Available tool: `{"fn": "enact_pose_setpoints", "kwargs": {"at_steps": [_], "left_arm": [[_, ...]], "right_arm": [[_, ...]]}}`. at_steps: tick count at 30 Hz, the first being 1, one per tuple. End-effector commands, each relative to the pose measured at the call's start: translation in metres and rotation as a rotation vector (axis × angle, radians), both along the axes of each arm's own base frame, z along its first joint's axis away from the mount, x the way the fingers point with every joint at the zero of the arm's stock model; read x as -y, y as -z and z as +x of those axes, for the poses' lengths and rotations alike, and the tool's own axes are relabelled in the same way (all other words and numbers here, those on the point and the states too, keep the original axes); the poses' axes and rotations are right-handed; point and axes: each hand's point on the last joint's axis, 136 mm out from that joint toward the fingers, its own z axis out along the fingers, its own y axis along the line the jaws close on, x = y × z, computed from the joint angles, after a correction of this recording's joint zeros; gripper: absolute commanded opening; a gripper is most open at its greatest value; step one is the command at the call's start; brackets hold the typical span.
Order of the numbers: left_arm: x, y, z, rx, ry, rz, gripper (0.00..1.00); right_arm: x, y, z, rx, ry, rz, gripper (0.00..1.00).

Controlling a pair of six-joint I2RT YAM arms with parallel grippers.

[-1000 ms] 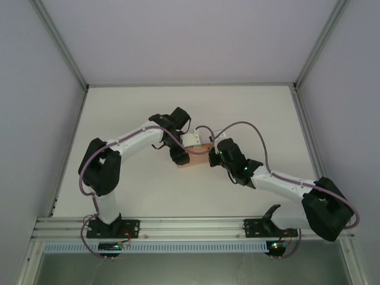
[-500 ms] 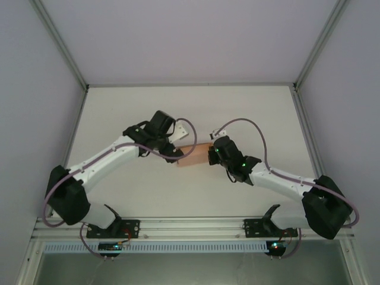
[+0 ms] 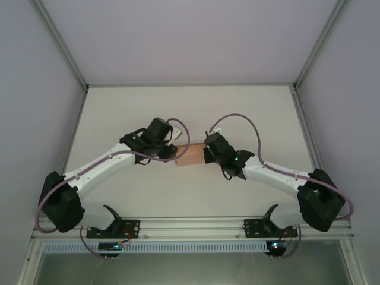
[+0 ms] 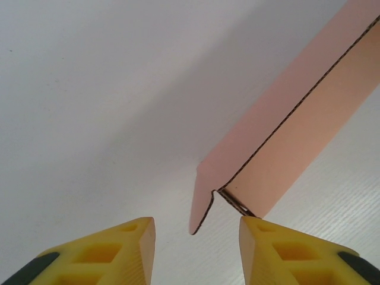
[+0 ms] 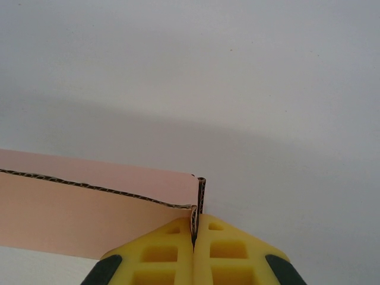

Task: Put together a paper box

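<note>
The salmon-pink paper box lies at the table's middle between the two arms. In the left wrist view its corner and a loose rounded flap hang just ahead of my left gripper, which is open with nothing between its yellow fingers. The box runs away to the upper right there. My right gripper is shut on the right end wall of the box, the card's corrugated edge pinched between the yellow pads. From above, the left gripper sits at the box's left end and the right gripper at its right end.
The white table is bounded by grey walls and an aluminium frame; a rail runs along the near edge by the arm bases. Purple cables loop over both arms.
The left gripper has risen and moved left, and is now at the box's left end. The right gripper has barely moved.
</note>
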Motion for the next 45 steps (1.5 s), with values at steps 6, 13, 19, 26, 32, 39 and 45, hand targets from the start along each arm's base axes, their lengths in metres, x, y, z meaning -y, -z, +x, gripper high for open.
{"fn": "enact_pose_setpoints", "kwargs": {"at_steps": [6,13,19,26,32,39,45], "left_arm": [[0.01,0.006,0.001,-0.019,-0.003,-0.026,0.37],[0.012,0.011,0.009,-0.014,-0.014,-0.022,0.26],[0.015,0.004,0.009,-0.023,-0.046,-0.062,0.0],[0.019,0.008,0.004,-0.198,-0.201,-0.182,0.0],[0.019,0.013,0.005,-0.394,-0.352,-0.296,0.0],[0.024,0.009,0.006,-0.48,-0.39,-0.339,0.0],[0.016,0.011,0.013,-0.511,-0.437,-0.335,0.0]], "right_arm": [[0.005,0.016,-0.009,-0.075,0.01,-0.054,0.0],[0.002,0.015,-0.011,-0.073,-0.004,-0.05,0.0],[0.002,0.015,-0.013,-0.077,-0.013,-0.068,0.0],[0.001,0.023,-0.02,-0.089,-0.005,-0.084,0.0],[-0.004,0.029,-0.026,-0.103,0.005,-0.085,0.0],[-0.004,0.033,-0.028,-0.119,0.022,-0.08,0.0],[-0.002,0.036,-0.032,-0.132,0.02,-0.089,0.0]]}}
